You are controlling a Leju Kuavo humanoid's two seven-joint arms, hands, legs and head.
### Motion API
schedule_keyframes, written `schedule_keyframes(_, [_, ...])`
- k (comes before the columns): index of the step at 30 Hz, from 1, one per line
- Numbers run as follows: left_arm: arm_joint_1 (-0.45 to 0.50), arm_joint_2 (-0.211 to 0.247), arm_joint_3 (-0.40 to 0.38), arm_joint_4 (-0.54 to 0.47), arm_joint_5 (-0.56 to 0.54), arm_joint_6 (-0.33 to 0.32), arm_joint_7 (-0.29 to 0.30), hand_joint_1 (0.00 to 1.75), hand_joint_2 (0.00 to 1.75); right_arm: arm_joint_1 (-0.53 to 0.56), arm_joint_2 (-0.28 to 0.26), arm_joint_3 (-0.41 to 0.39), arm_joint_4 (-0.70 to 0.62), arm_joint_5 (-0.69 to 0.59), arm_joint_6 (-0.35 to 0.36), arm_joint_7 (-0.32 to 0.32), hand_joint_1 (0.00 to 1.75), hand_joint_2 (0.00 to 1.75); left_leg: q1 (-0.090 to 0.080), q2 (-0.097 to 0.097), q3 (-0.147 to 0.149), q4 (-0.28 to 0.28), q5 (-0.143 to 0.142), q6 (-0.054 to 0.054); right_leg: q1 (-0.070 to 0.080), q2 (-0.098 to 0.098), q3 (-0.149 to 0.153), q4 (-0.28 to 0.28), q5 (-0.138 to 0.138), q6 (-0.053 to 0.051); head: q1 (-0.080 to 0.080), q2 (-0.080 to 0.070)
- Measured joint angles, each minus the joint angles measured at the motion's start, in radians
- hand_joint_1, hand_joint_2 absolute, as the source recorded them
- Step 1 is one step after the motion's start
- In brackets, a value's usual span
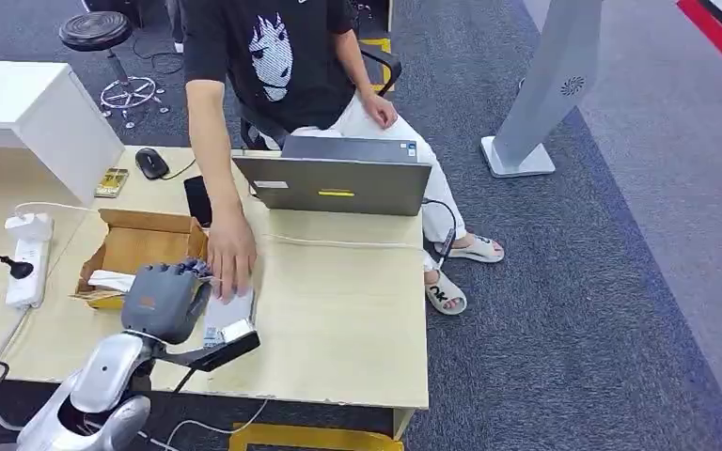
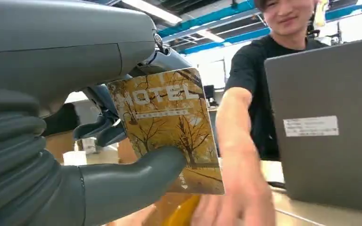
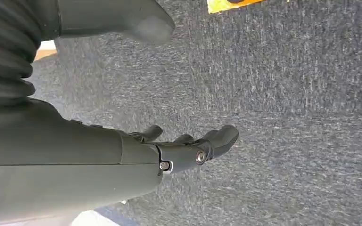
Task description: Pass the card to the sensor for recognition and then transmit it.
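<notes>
Left hand (image 2: 75, 141) fingers (image 2: 136, 172) pinch card (image 2: 169, 122); person's hand (image 1: 232, 254) reaches.

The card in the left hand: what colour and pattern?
Golden-yellow, autumn trees, white "HOTEL" lettering on the card; left wrist view.

The left arm (image 1: 94, 385) comes up from the near left edge of the scene, and its silver forearm leads to the grey left hand (image 1: 162, 299). This hand pinches a card (image 2: 169, 127) between the thick thumb (image 2: 136, 181) and the darker fingers (image 2: 99, 129) behind it. The right hand (image 3: 169, 153) hangs with the fingers (image 3: 219, 139) stretched out and apart, and it holds nothing.
</notes>
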Motion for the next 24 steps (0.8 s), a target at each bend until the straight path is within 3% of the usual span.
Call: schedule_keyframes(24, [0.0,-0.007,-0.022,0.001,0.006,0.004,0.0,1.75,1.75,0.016,-0.009,0.009,0.02,-0.002,-0.008,-0.004,0.0,1.75,0.0,0.0,0.0,0.0,0.0,0.0,0.0,0.0,0.0,0.0,0.0,0.0,0.0,0.0])
